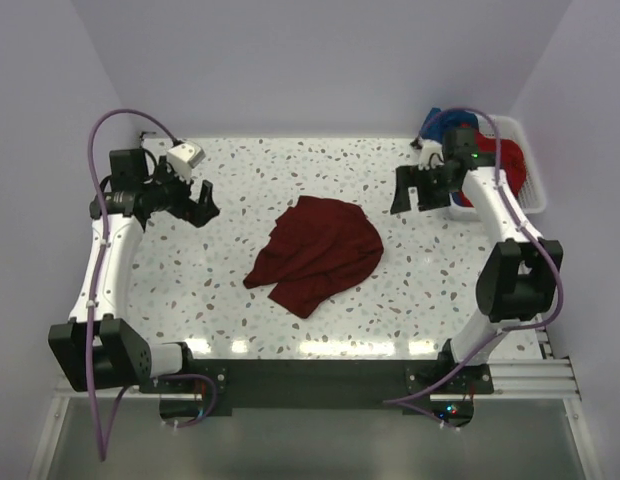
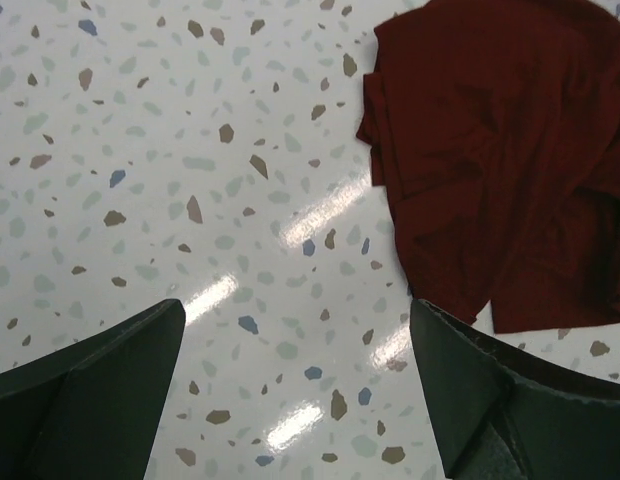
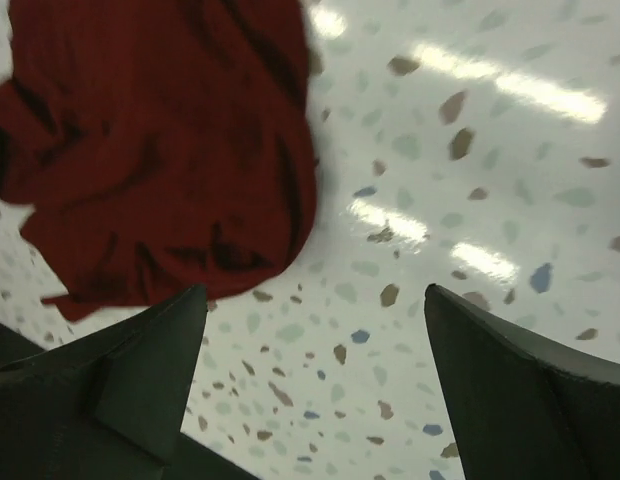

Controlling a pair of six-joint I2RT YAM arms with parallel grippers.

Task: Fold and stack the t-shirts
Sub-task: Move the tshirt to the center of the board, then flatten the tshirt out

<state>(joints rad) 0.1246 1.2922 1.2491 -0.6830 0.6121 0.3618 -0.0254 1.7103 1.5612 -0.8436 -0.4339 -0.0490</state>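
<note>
A dark maroon t-shirt (image 1: 316, 252) lies crumpled in the middle of the speckled table. It also shows in the left wrist view (image 2: 510, 160) and the right wrist view (image 3: 160, 150). A brighter red shirt (image 1: 510, 160) and a blue shirt (image 1: 448, 122) sit bunched in the white basket (image 1: 525, 135) at the back right. My left gripper (image 1: 202, 206) is open and empty, to the left of the maroon shirt; its fingers (image 2: 90, 390) hang over bare table. My right gripper (image 1: 412, 190) is open and empty, to the right of the shirt, beside the basket.
The table top (image 1: 240, 180) is white terrazzo with reflections of lights. Plain walls close in the back and both sides. The arm bases stand on a black rail (image 1: 310, 375) at the near edge.
</note>
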